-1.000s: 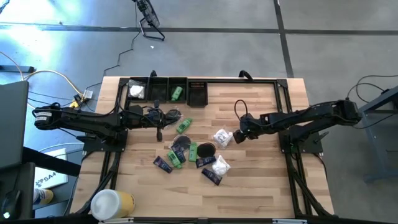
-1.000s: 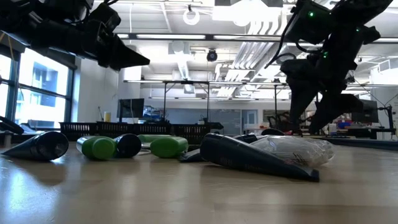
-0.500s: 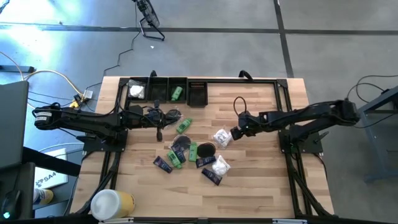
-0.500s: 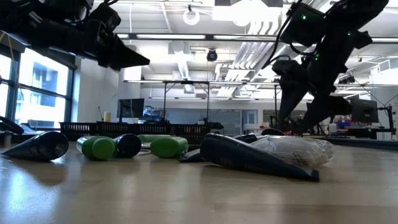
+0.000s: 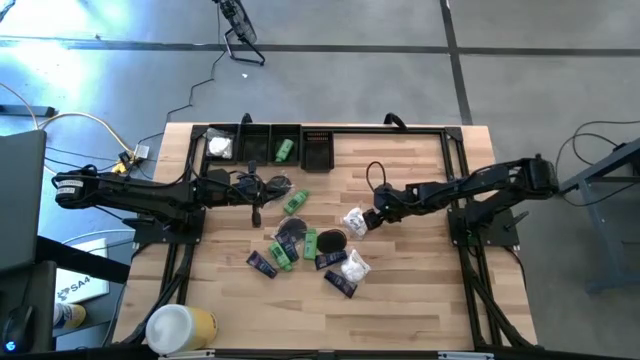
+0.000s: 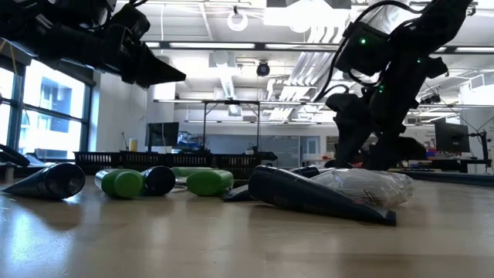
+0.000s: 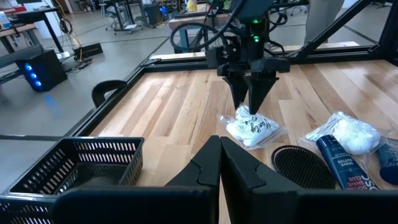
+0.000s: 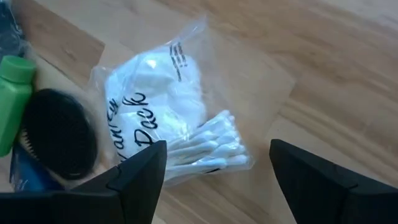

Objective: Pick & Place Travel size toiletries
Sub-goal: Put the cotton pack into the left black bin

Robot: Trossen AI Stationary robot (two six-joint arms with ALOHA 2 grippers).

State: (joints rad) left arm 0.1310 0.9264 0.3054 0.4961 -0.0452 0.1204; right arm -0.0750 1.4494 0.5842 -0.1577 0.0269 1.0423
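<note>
The toiletries lie loose mid-table: green bottles (image 5: 294,203), dark sachets (image 5: 262,264), black discs (image 5: 332,240) and two white wrapped packets. My right gripper (image 8: 214,180) is open and low over the farther white packet (image 8: 174,124), which lies flat on the wood; one finger stands on either side of its cotton-swab end. This also shows in the high view (image 5: 372,218) and the left wrist view (image 7: 252,102). My left gripper (image 7: 219,146) is shut and empty, held above the table left of the pile (image 5: 256,205).
Four black bins (image 5: 270,145) stand along the far edge; one holds a white packet (image 5: 219,147), one a green bottle (image 5: 285,150). A large white-and-yellow cylinder (image 5: 180,328) lies at the near left corner. Bare wood (image 5: 420,270) lies right of the pile.
My right gripper has moved toward the table's left edge and down, from beside the farther white packet to right over it. The packet and the other items have stayed where they were.
</note>
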